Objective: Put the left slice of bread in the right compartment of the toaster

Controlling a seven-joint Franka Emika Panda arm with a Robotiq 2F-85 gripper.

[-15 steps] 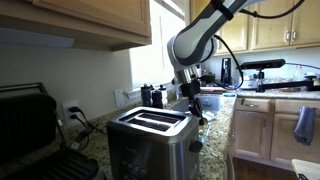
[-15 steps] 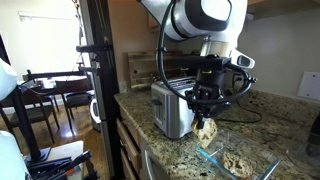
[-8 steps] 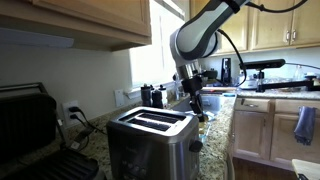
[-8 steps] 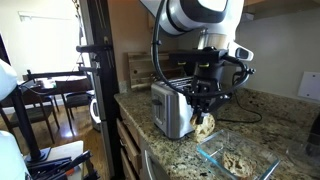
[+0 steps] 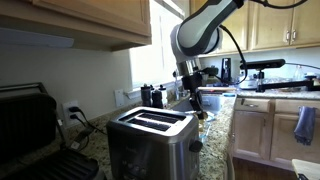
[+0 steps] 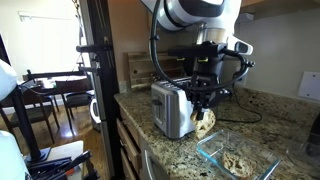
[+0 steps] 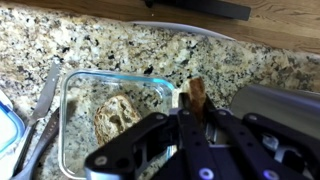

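Gripper (image 6: 204, 107) higher than a second ago; bread slice (image 6: 205, 122) lifted further off the counter (image 6: 255, 128); neither moved sideways.

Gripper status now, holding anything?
Gripper: closed, fingers pinching the bread slice.

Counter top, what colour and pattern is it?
The counter is speckled stone, tan with black and white flecks. The wrist view shows it best.

Fingers (image 7: 186, 118) hide only a small part of the held bread slice (image 7: 197, 91).
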